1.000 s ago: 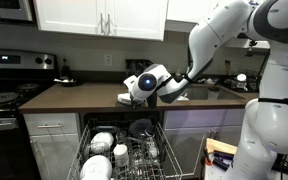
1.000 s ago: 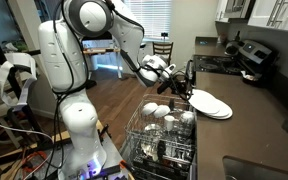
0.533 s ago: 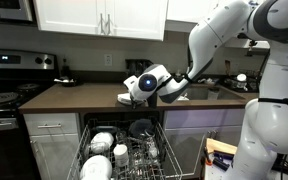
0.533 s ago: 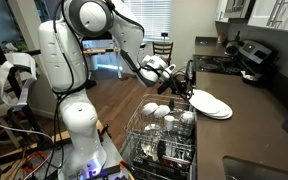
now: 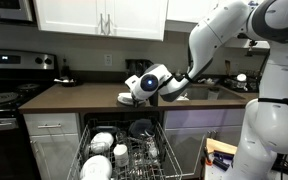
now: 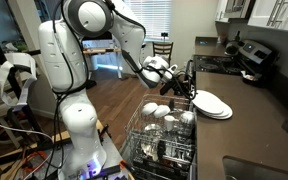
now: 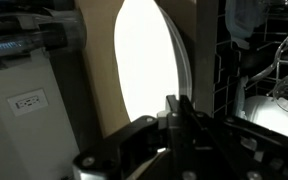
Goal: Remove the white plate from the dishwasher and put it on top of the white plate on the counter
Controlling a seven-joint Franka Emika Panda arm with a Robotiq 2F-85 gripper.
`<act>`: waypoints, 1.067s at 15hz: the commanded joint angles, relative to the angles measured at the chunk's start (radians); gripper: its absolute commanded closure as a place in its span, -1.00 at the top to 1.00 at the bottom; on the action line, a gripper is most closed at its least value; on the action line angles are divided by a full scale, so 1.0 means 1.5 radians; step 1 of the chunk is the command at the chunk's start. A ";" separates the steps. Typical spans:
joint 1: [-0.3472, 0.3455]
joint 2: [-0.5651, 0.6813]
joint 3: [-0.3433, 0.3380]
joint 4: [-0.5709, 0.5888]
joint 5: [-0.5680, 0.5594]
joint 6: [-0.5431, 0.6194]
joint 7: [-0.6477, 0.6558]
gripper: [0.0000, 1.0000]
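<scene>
My gripper (image 6: 190,93) is shut on the rim of a white plate (image 6: 212,103). It holds the plate flat over the counter edge, resting on or just above a second white plate (image 6: 216,112) on the brown counter (image 6: 254,125). In an exterior view the gripper (image 5: 136,93) and held plate (image 5: 124,98) sit above the open dishwasher (image 5: 124,150). In the wrist view the white plate (image 7: 149,60) fills the centre, with the fingers (image 7: 179,112) closed on its edge.
The dishwasher rack (image 6: 164,135) is pulled out below, holding bowls, cups and dark dishes. A stove (image 5: 4,100) stands at the counter's end. A sink (image 5: 219,92) lies behind the arm. White cabinets (image 5: 99,18) hang above.
Almost nothing has moved; the held plate seems to have dropped very slightly toward the plate on the counter.
</scene>
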State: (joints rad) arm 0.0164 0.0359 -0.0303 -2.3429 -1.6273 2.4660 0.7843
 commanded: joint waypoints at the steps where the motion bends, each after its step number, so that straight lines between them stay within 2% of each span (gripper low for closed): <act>1: -0.020 -0.001 -0.006 0.019 -0.055 0.025 -0.018 -0.97; 10: -0.027 0.026 -0.025 0.056 -0.123 0.124 0.011 -0.97; 16: -0.026 0.045 -0.041 0.064 -0.082 0.122 -0.004 -0.97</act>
State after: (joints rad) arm -0.0143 0.0902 -0.0849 -2.2756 -1.7687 2.6445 0.7873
